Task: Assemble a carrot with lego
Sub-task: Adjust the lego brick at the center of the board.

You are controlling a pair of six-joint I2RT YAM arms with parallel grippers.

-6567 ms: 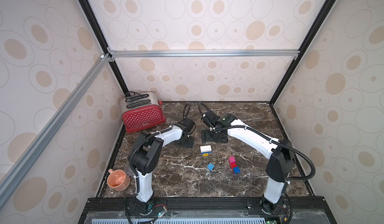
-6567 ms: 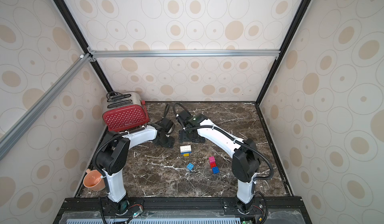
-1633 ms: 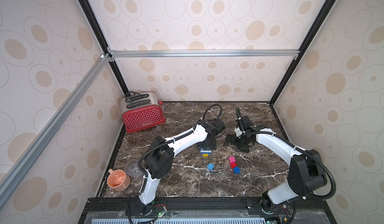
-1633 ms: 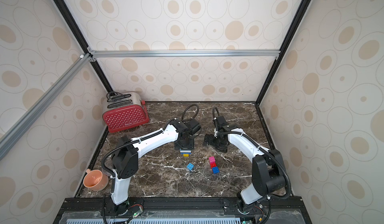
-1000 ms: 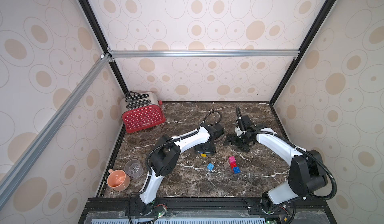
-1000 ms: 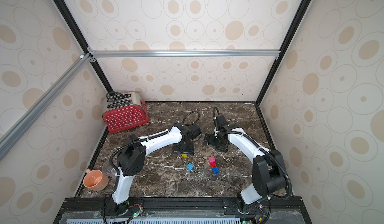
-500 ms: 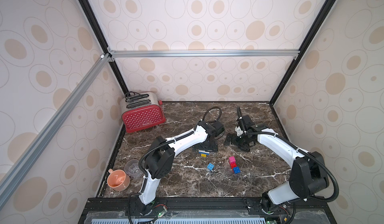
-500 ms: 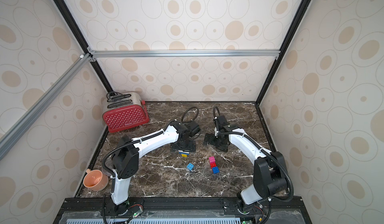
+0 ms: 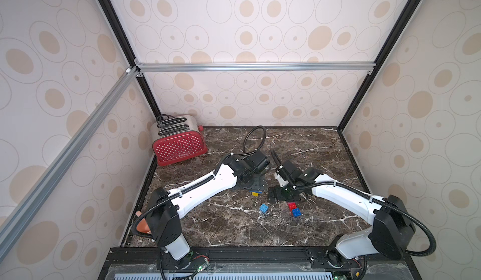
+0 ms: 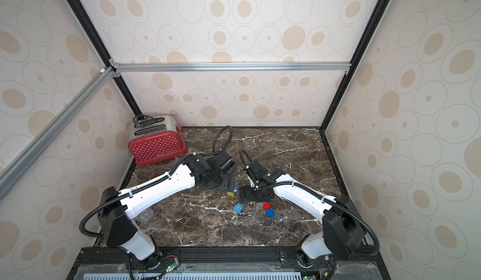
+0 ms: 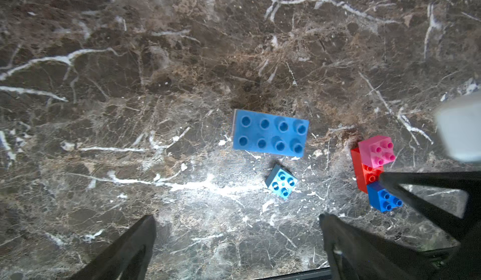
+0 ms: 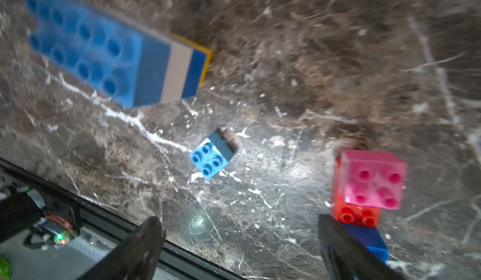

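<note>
With my left end effector [image 11: 236, 216] and right end effector [image 12: 238, 220] released and empty, I risk toppling the pink-topped red bar [image 12: 351, 213] by descending askew.

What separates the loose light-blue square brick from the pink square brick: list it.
The light-blue square plastic brick lies alone on the marble tabletop; the pink square plastic brick sits atop a red brick. Light-blue stands lower, pink higher. Both show four studs, facing up.

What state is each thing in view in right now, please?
Brick stack: upright on the table, studs up, unheld.
Light blue brick: loose, studs up.
Red bar: flat, pink brick and blue brick on top.
Left gripper: open, empty.
Right gripper: open, empty.
Toaster: upright.
</note>
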